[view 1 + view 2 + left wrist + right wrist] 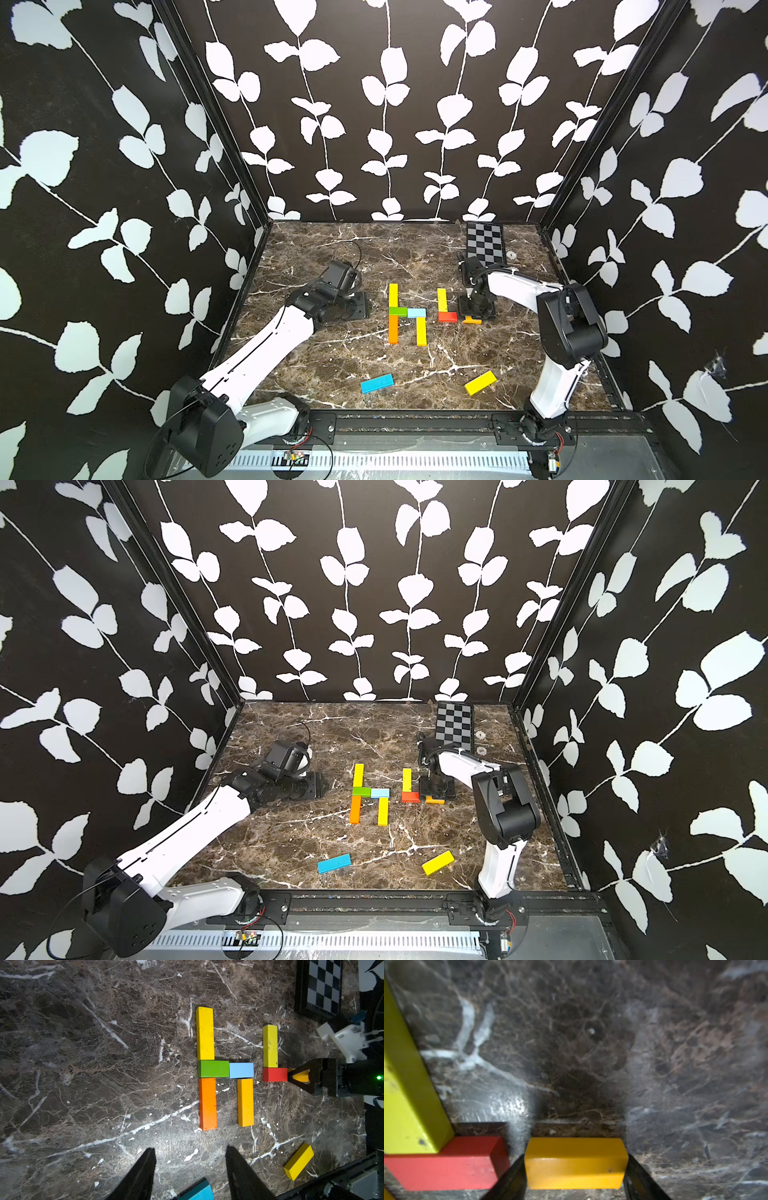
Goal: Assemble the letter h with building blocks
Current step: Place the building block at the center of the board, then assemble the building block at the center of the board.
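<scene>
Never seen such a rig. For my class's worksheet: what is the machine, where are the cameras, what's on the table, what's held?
Two gripper-tipped robot arms work over a marble table. Two pictures look down from overhead; two come from cameras on the arms' wrists. Five blocks form an h; a yellow block and a red block seem to start another. A blue block and a loose yellow block lie apart. The left gripper is open, empty. The right gripper flanks a short orange block; grip unclear.

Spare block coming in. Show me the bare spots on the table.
Free: the tabletop behind the h, left of the chequered board; and the front strip between the blue block and the loose yellow block. Crowded: between the h and the right gripper, around the red block.
</scene>
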